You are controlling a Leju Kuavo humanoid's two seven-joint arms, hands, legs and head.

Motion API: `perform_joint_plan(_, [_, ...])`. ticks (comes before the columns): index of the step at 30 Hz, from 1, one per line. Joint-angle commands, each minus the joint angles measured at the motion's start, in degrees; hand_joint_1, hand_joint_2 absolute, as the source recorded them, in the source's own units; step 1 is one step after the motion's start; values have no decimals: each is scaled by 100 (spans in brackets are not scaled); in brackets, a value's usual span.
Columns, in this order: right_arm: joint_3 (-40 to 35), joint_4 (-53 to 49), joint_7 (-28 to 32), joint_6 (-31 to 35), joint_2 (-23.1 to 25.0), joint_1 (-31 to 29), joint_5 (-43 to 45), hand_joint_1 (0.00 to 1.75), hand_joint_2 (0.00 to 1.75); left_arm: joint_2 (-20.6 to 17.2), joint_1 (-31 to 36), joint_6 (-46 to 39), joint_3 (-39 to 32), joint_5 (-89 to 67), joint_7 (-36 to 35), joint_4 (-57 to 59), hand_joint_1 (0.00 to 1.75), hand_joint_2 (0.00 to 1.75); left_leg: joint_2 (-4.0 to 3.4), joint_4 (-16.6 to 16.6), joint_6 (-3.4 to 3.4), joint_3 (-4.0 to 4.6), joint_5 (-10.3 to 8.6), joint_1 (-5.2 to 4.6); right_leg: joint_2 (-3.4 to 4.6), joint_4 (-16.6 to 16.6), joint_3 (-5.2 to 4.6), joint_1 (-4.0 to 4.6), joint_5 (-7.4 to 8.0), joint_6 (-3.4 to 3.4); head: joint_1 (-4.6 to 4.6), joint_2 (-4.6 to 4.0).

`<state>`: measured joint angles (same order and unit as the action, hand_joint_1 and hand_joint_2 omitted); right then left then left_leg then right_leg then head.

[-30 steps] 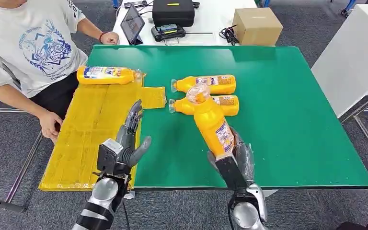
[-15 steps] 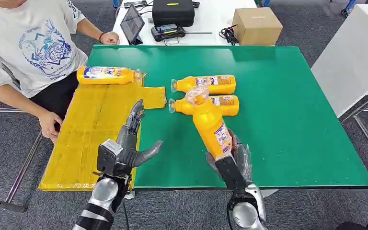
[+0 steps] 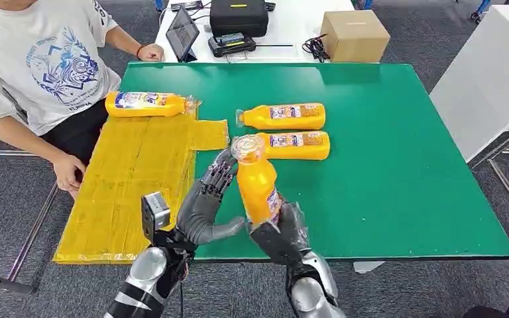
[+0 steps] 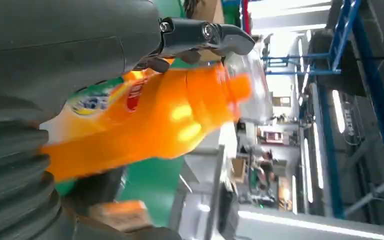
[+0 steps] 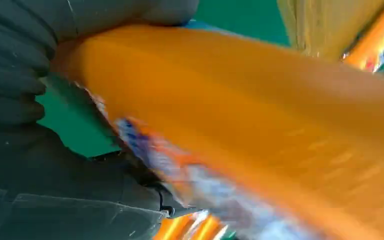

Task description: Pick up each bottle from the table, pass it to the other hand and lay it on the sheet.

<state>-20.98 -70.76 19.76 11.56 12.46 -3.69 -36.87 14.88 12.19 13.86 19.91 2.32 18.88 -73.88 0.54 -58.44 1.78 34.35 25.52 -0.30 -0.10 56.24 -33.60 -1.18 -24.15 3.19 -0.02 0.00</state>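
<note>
While right hand [image 3: 282, 232] grips bottle [image 3: 256, 182], left hand [image 3: 202, 205] flanks it.

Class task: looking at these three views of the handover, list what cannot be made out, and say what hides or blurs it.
- Held bottle: base hidden by right hand, head view.
- Its label: motion-blurred, right wrist view.
- Left hand: contact with bottle unclear, head view.
- Person: cut off by frame edge.

Setting: indoor robot test lab or workshop. Evidence: green-topped work table [image 3: 397, 165] on grey carpet [image 3: 13, 199]; white desk [image 3: 291, 26] behind bearing tablet [image 3: 183, 32], black equipment case [image 3: 239, 16], cardboard box [image 3: 356, 36]; blue metal racking [image 4: 350, 45] under strip lights; seated person [image 3: 46, 59] observing
</note>
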Motion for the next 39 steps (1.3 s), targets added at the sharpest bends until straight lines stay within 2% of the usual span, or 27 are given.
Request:
perform_joint_plan(1, [-1148,1371,63,167,86,-646,-215,175,175,-242,518,890,394,1131,-705,826,0,175,-8,6,-10,-22,2,8,6,-8,22,9,0,-15,0,0])
perform_joint_plan(11, [-1220,1372,38,284,62,-670,-173,175,175,-301,561,646,519,1309,-857,1097,0,175,-5,3,-7,-13,2,4,3,-4,15,5,-1,-11,2,0])
perform_joint_plan(12, [-1212,1381,-12,318,61,-659,-165,175,175,-270,568,254,467,1206,-936,1129,0,175,-7,3,-11,-23,5,8,5,-5,25,9,-3,-16,2,0])
perform_joint_plan(15, [-1240,1443,-20,340,57,-649,-101,175,175,-247,644,-144,466,1043,-955,1235,0,175,-7,2,-11,-21,5,9,5,-6,24,10,-3,-16,2,0])
perform_joint_plan(20, [-1210,1429,28,221,78,-636,88,175,175,-220,648,-157,446,1057,-944,1265,0,175,-1,3,-6,-10,1,2,1,-4,12,3,-1,-9,2,0])
perform_joint_plan(21, [-1215,1199,12,154,18,-607,207,175,175,-286,618,-590,560,438,-619,1071,0,175,-5,2,-9,-16,3,8,3,-6,19,9,-1,-13,4,0])
perform_joint_plan(26, [-1085,1031,8,-164,8,-513,604,175,175,-350,584,-1070,527,-433,-312,924,0,175,-5,1,-8,-15,5,6,4,-2,17,7,-4,-12,2,0])
perform_joint_plan(39, [-883,739,10,-155,-61,-572,740,175,175,-342,499,-464,302,-234,-458,939,0,175,-11,2,-10,-17,5,6,9,-5,19,8,-2,-14,2,0])
